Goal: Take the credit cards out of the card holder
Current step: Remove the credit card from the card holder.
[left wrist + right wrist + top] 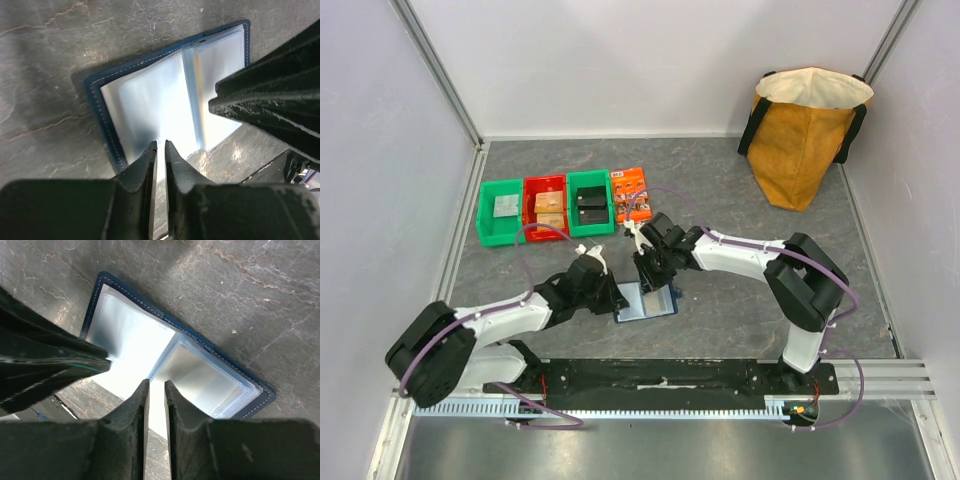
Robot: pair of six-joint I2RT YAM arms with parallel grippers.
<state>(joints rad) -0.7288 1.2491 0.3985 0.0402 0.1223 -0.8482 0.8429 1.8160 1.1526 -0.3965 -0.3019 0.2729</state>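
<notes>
The dark navy folding card holder (655, 303) lies open and flat, its pale blue clear plastic sleeves facing up. It sits on the grey stone-patterned table (740, 190), toward the 6 o'clock side. The left end effector (160, 146), at the holder's 9 o'clock, is nearly closed just above a sleeve. The right end effector (156, 383), at 12 o'clock, is narrow too; whether it pinches anything I cannot tell. At 11 o'clock stand two green plastic bins (487, 220) flanking a red plastic bin (529, 215).
</notes>
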